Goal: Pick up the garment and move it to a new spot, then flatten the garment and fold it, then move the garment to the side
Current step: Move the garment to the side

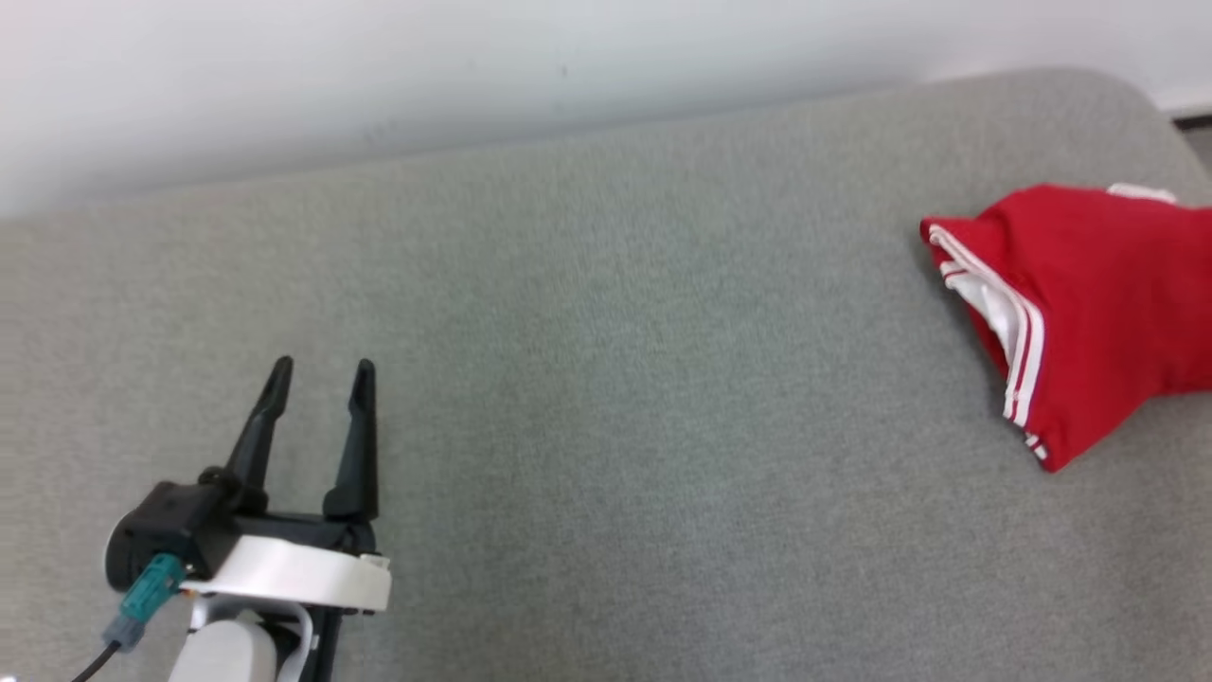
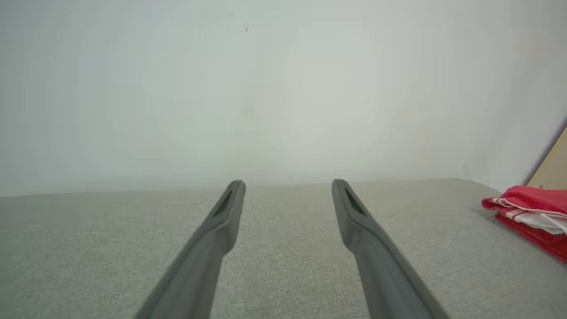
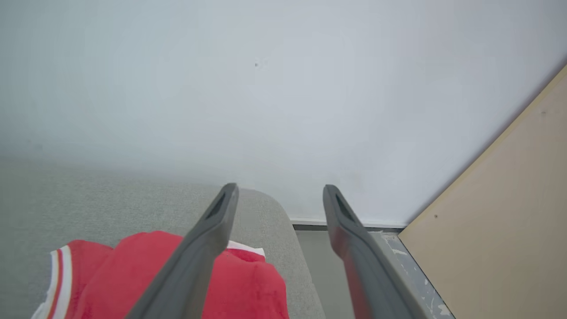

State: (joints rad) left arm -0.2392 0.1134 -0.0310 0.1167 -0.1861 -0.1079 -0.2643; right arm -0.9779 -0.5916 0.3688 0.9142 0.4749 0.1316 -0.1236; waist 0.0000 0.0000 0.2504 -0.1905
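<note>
A white wall (image 1: 379, 76) stands behind a counter (image 1: 615, 379) covered with grey fabric, and a beige board (image 3: 500, 221) leans to the right of the right gripper (image 3: 280, 189). The left gripper (image 1: 324, 367) hovers over the bare fabric with its two fingers spread apart, and the folded red garment (image 1: 1089, 303) with white stripes lies well apart from it, to its right. The right gripper is spread wide too, holding nothing, with the garment just under its left finger.
</note>
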